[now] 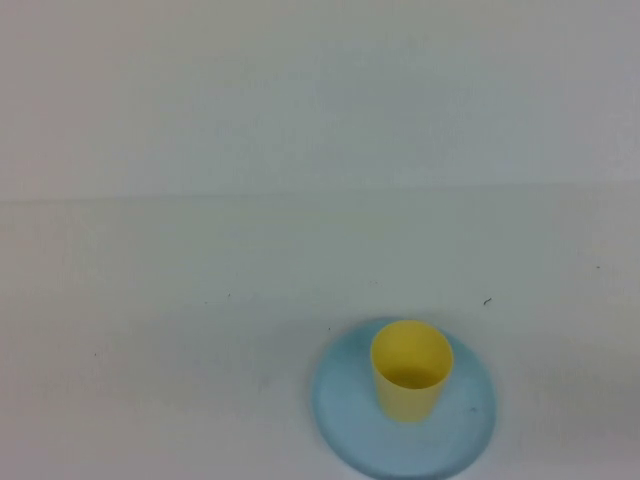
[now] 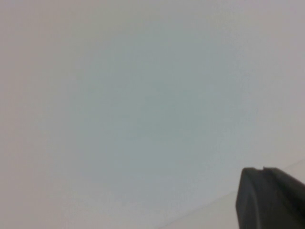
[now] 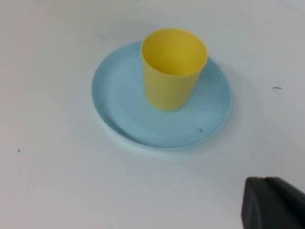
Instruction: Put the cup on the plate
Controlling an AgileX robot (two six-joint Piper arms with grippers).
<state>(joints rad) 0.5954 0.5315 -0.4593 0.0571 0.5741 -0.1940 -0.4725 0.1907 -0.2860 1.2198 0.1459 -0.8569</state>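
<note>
The yellow cup [image 1: 411, 370] stands upright on the light blue plate [image 1: 345, 410] at the near middle-right of the table. In the right wrist view the cup [image 3: 172, 69] sits slightly off centre on the plate [image 3: 119, 95], with nothing touching it. My right gripper [image 3: 264, 180] shows as a dark tip with its fingers together, empty, held back from the plate over bare table. My left gripper [image 2: 263, 171] shows the same way, shut and empty, over plain white table with no object near. Neither gripper shows in the high view.
The white table [image 1: 200, 300] meets a white wall in a faint line at its back edge and carries a few small dark specks [image 1: 487, 301]. The plate lies close to the near edge of the high view.
</note>
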